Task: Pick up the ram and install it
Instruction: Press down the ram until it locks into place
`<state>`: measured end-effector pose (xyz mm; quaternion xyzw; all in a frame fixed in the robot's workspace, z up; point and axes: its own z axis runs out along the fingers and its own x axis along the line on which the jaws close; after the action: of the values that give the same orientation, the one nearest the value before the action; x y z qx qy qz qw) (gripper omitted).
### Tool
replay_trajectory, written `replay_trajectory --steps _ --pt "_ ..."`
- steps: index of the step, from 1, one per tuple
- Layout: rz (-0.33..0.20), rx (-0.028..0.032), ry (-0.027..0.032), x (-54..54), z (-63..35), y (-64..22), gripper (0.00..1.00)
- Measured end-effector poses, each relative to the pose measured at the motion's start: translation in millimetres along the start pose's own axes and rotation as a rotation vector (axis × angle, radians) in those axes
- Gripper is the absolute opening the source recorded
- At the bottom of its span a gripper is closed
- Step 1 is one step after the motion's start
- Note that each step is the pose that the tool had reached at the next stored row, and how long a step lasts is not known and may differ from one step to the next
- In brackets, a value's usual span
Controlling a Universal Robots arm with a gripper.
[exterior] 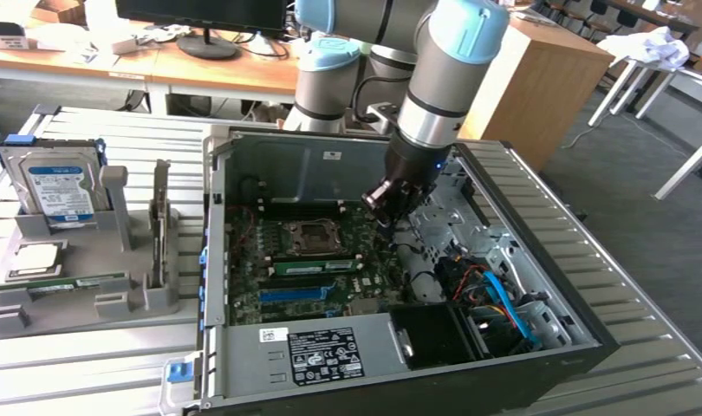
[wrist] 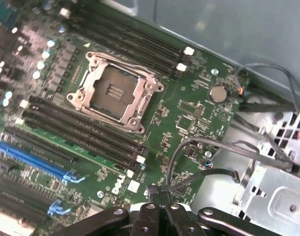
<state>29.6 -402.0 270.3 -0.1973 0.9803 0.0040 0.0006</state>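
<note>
Black tool hovered over green motherboard, jaws closed, empty. Thin green ram stick likely light, stiff, fragile; grip edges.

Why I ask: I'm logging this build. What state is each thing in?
claw: shut, holding nothing
ram: lying in the grey holder, not picked up
memory slots: one filled, the rest empty
processor socket: empty
computer case: side open
hard drive: upright in the holder
</note>
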Motion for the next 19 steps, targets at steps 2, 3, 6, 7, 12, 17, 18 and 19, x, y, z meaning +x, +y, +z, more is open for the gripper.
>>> replay_trajectory --steps 2,3,6,7,12,17,18,19 --pt "0.036 0.0001 -0.0003 0.0 0.2 0.0 0.10" --pt "0.053 0.0001 -0.0004 0.0 0.3 0.0 0.10" --pt "0.105 0.0003 -0.0007 0.0 0.4 0.0 0.10" --pt "0.123 0.0004 -0.0009 0.0 0.4 0.0 0.10" --pt "0.200 0.0005 -0.0016 0.0 0.4 0.0 0.10" --pt "0.263 0.0007 -0.0020 0.0 0.4 0.0 0.10" --pt "0.274 0.0007 -0.0021 0.0 0.4 0.0 0.10" --pt "0.285 0.0007 -0.0022 0.0 0.4 0.0 0.10"
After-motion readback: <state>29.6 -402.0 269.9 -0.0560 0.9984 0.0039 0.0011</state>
